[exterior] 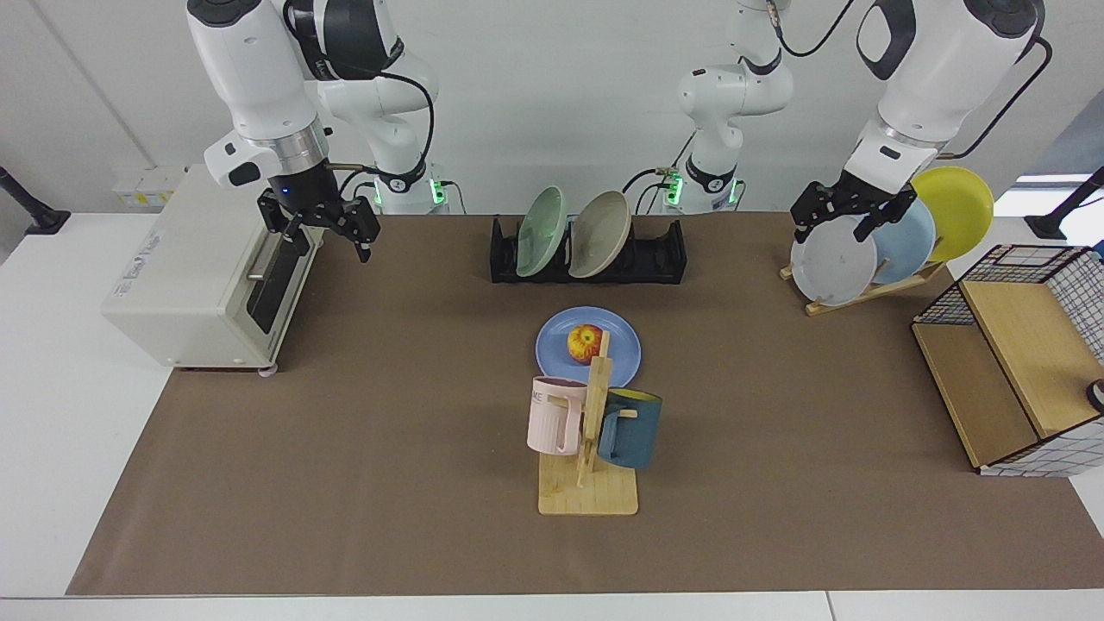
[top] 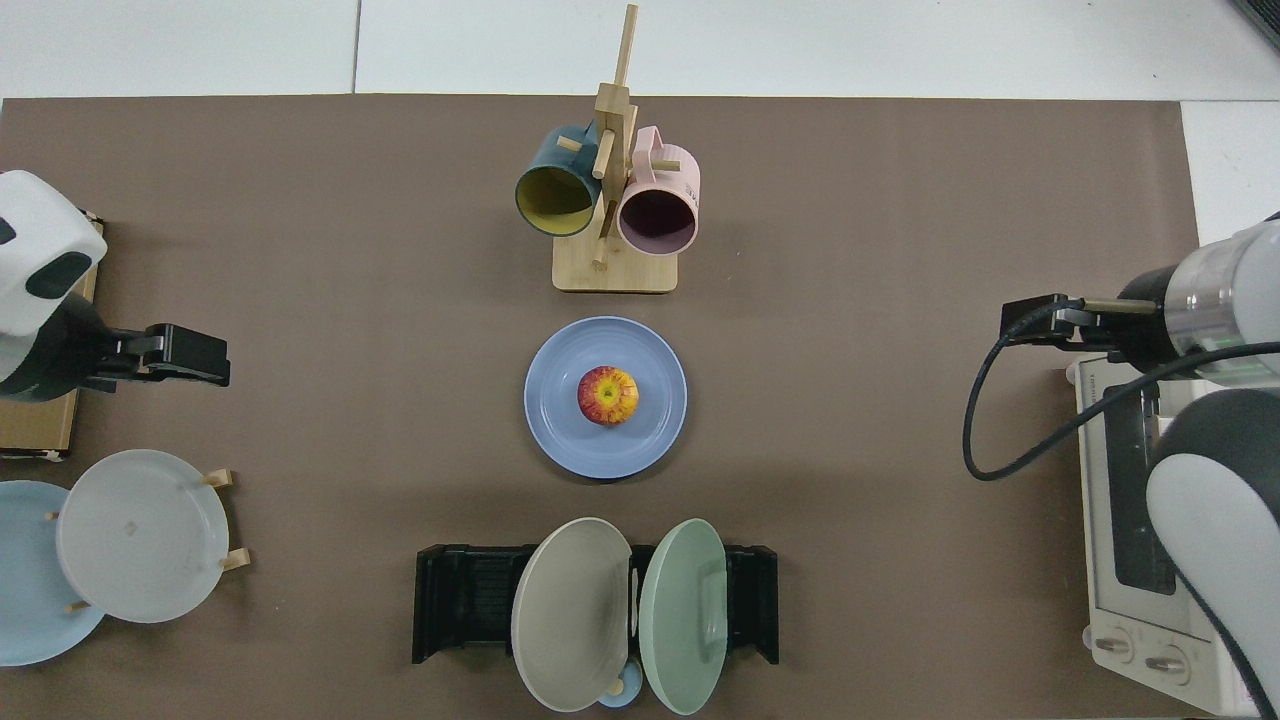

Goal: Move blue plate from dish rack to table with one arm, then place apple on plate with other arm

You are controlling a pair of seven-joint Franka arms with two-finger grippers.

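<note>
wall point(exterior: 552, 103): plain white | window point(exterior: 1056, 185): bright, far side | power sockets point(exterior: 142, 185): wall-mounted
</note>
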